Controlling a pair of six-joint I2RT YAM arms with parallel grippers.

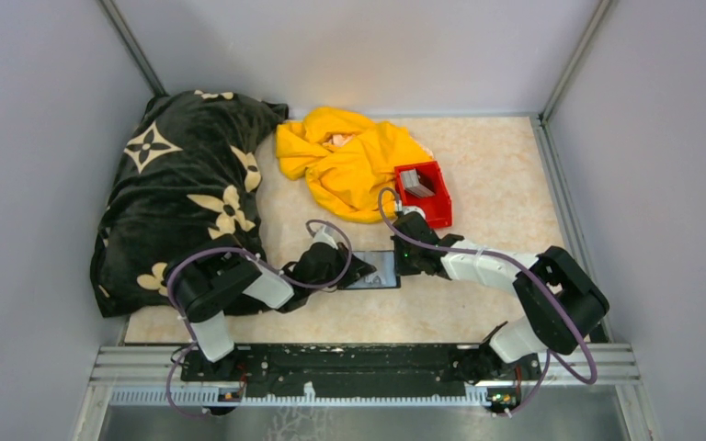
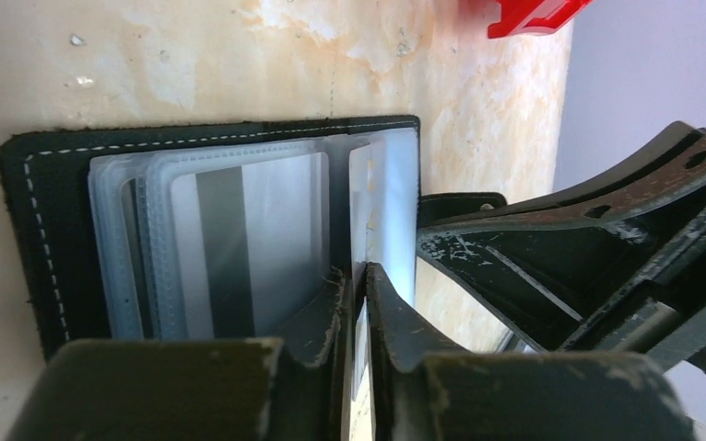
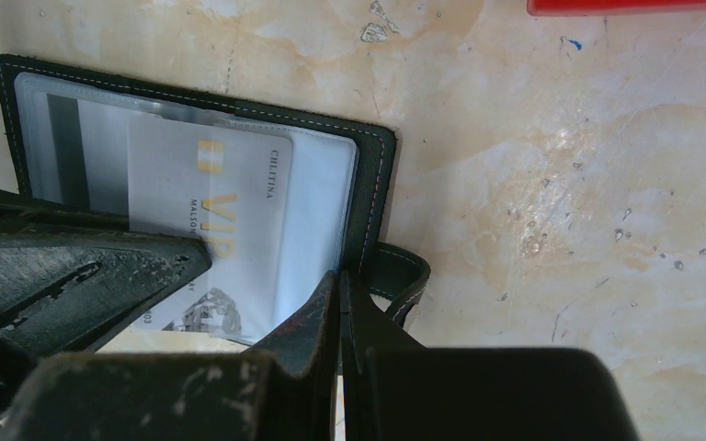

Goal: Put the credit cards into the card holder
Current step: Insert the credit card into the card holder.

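Note:
The black card holder (image 1: 381,269) lies open on the table between both grippers, its clear sleeves facing up. In the right wrist view a silver credit card (image 3: 239,220) with gold lettering sits partway in a sleeve of the card holder (image 3: 377,175), its near end sticking out. My left gripper (image 2: 358,271) is pinched on that card's (image 2: 360,202) thin edge. A striped card (image 2: 230,239) sits in another sleeve. My right gripper (image 3: 340,276) is shut on the holder's stitched edge beside the snap tab (image 3: 404,276). More grey cards (image 1: 415,182) lie in the red bin.
The red bin (image 1: 437,197) stands just behind the right gripper. A yellow cloth (image 1: 349,161) lies behind the holder and a dark flowered blanket (image 1: 184,184) fills the left side. Grey walls close in the table on three sides.

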